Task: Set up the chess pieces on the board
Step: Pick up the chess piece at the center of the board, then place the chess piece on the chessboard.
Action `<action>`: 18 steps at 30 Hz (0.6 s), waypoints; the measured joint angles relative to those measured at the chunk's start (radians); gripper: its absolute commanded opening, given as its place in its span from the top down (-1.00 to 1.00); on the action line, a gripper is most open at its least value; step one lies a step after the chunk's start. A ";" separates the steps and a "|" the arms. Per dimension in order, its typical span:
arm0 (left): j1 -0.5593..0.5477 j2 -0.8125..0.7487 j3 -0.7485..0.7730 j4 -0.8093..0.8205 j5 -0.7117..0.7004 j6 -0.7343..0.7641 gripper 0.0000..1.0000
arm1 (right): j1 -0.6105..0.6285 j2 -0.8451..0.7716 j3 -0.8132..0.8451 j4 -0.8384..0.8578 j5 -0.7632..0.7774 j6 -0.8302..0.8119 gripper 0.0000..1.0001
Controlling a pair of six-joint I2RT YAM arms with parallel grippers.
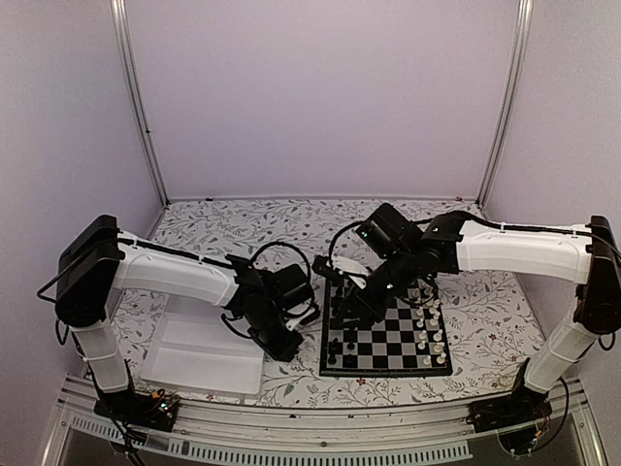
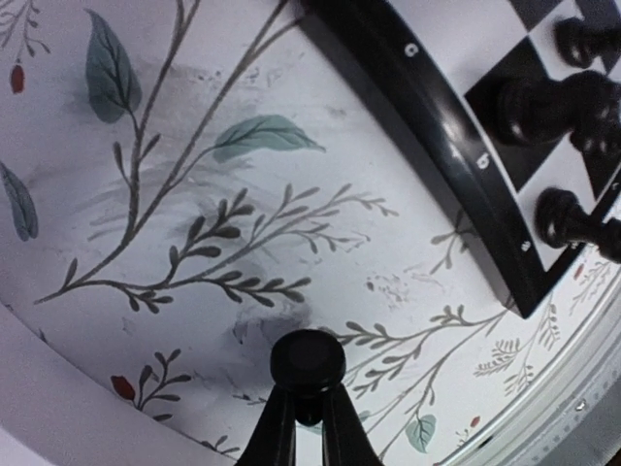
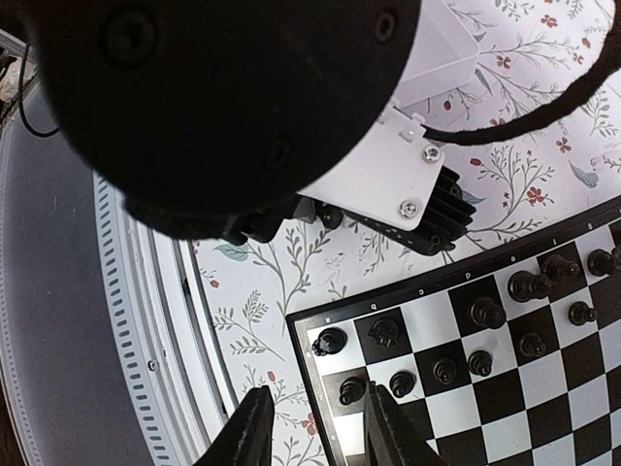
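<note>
White and shallow, the tray lies at the near left of the tabletop. Just right of it is the left gripper, low over the flowery cloth. It is close to the board's left edge but not over it. Its fingers are squeezed tight on one small black piece, and we see the round top poking out between the tips.

The board sits in the middle of the tabletop, near the front. More black pieces stand on its left rows. White pieces stand along its right edge. The right gripper hangs over the board's left edge, fingers apart, with nothing between them.

We think the job now is to carry the held piece to a free square on the black side. To do it well, we would lift it higher than the other pieces and stop over the middle of the square. Then we would go straight down and let go only when its bottom rests flat. The two arms are close here, so one should make room first.
</note>
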 measured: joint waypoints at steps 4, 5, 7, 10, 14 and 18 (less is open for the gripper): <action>0.017 -0.040 0.008 -0.007 0.047 0.026 0.85 | 0.000 0.000 -0.015 0.014 0.000 -0.001 0.34; 0.022 -0.059 0.010 -0.004 0.058 0.031 0.85 | 0.000 0.000 -0.021 0.021 0.000 0.001 0.35; 0.030 -0.097 0.011 0.011 0.078 0.037 0.85 | 0.000 0.004 -0.026 0.033 0.000 0.012 0.34; 0.036 -0.156 0.011 0.042 0.104 0.043 0.85 | -0.006 0.012 -0.026 0.067 -0.009 0.051 0.35; 0.037 -0.218 0.011 0.087 0.127 0.044 0.85 | -0.038 0.016 -0.026 0.117 -0.055 0.134 0.34; 0.037 -0.258 0.007 0.134 0.144 0.043 0.84 | -0.082 0.019 -0.026 0.181 -0.126 0.220 0.31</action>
